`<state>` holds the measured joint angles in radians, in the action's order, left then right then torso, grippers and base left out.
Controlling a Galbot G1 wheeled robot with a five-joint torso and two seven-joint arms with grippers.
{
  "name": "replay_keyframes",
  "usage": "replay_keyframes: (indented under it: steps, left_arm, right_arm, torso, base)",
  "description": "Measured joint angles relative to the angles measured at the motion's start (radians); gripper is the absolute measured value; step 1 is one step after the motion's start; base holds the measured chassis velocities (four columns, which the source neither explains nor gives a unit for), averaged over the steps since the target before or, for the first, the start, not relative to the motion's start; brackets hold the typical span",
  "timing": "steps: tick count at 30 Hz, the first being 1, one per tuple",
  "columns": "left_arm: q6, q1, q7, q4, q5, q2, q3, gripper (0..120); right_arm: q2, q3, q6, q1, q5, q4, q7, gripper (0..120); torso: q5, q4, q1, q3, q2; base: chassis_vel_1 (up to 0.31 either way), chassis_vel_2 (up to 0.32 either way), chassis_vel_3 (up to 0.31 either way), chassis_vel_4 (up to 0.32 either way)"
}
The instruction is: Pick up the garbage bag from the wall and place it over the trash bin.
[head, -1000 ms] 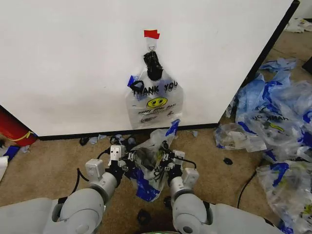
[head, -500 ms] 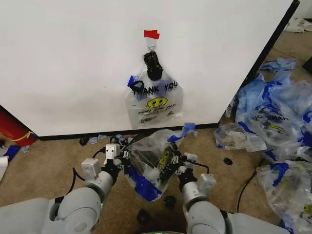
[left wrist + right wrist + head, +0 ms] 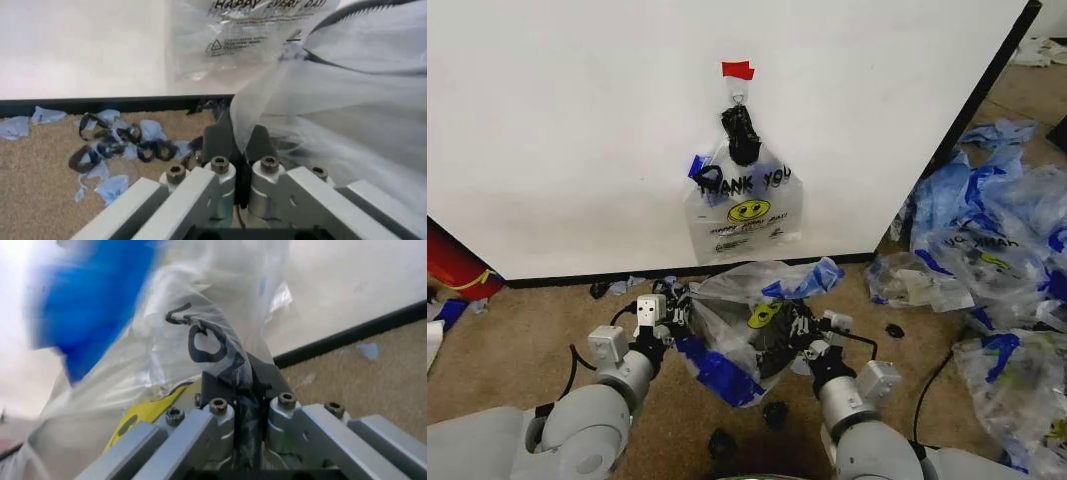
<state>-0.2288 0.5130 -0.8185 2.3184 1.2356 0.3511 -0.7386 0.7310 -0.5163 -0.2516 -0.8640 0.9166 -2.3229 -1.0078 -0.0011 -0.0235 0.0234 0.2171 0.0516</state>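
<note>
Holding one garbage bag [image 3: 742, 325] spread between them, both grippers sit nearest the robot, well above the carpeted floor [image 3: 517, 335]. Left gripper [image 3: 670, 318]: jaws closed on a pinch of the bag's clear film at its left edge, confirmed in the left wrist view, where film runs up from between the two closed fingers [image 3: 219, 142]. Right gripper [image 3: 799, 328]: jaws likewise closed on the film at the bag's right edge, the right wrist view showing black lettering creased just above the clamp. The two grippers stand apart on either side of the bag, which in my judgement serves to pull the mouth wide enough to go over a rim; a blue handle [image 3: 812, 280] stands up from the upper right and a blue strip hangs at the lower left, with a yellow smiley face showing through the middle. Trash bin: not identifiable with certainty; dark material shows through the film beneath the bag, and whether the bag touches it I cannot tell. Small black scraps [image 3: 775, 412] lie on the floor below the bag. Farther off, the white wall panel [image 3: 567, 130] carries a flat bundle of like bags [image 3: 744, 205], tied with a black knot, hung from a hook under a red tape strip [image 3: 738, 70]. A heap of blue-and-clear bags [image 3: 987, 250] lies to the right.
</note>
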Motion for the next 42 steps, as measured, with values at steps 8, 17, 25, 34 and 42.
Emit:
replay_keyframes:
  steps: [8, 17, 25, 34, 42]
  left_arm:
    - [-0.012, 0.026, 0.003, -0.020, -0.023, 0.012, 0.005, 0]
    - [-0.035, 0.058, 0.015, -0.072, -0.048, 0.051, 0.007, 0]
    - [-0.044, 0.077, 0.018, -0.103, -0.070, 0.079, 0.007, 0]
    - [-0.043, 0.067, 0.019, -0.080, -0.089, 0.060, 0.009, 4]
    - [-0.027, 0.034, 0.020, 0.007, -0.083, -0.019, 0.009, 34]
  right_arm:
    - [-0.005, 0.039, 0.001, 0.004, 0.027, -0.022, -0.003, 1]
    - [-0.009, 0.052, 0.002, -0.007, 0.035, -0.043, -0.005, 1]
    - [-0.016, 0.065, 0.002, -0.015, 0.038, -0.052, -0.008, 1]
    - [-0.015, 0.072, 0.003, -0.015, 0.038, -0.041, -0.008, 1]
    - [0.000, 0.059, 0.003, -0.005, 0.034, 0.003, -0.001, 1]
  torso:
    - [0.0000, 0.0000, 0.000, 0.000, 0.000]
    - [0.0000, 0.0000, 0.000, 0.000, 0.000]
    - [0.0001, -0.0001, 0.000, 0.000, 0.000]
    - [0.0000, -0.0001, 0.000, 0.000, 0.000]
    - [0.0001, 0.0000, 0.000, 0.000, 0.000]
  base:
    - [0.000, 0.000, 0.000, 0.000]
    - [0.000, 0.000, 0.000, 0.000]
    - [0.000, 0.000, 0.000, 0.000]
    - [0.000, 0.000, 0.000, 0.000]
    - [0.000, 0.000, 0.000, 0.000]
